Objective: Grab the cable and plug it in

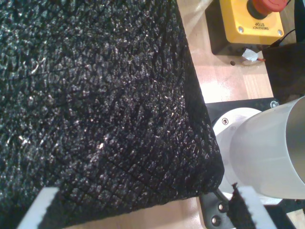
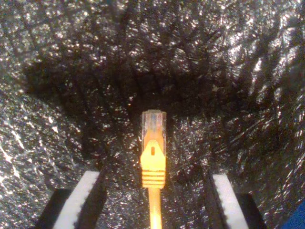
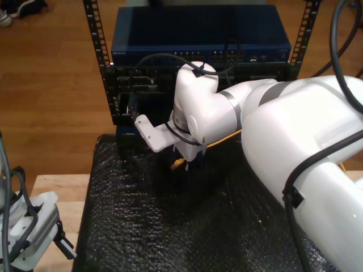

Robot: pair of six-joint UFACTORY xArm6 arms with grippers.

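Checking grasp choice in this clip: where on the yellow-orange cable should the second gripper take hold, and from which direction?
Grip the ridged orange boot just behind the clear plug, not the thin cable. It lies flat on the black mat, centred between the open fingers of my second gripper, so I'd likely come straight down and close across its sides, leaving the plug tip free.

**Cable on the mat, rack behind**

The cable (image 2: 153, 162) lies on the mat (image 3: 170, 226), its plug between the fingers (image 2: 81, 198) of my second hand (image 2: 152, 200). The mat covers the tabletop (image 3: 57, 192) up to its far edge, where the rack (image 3: 198, 51) stands behind. My first hand (image 1: 143, 210) hangs over the mat's edge, near the emergency stop box (image 1: 250, 21) on the tabletop.
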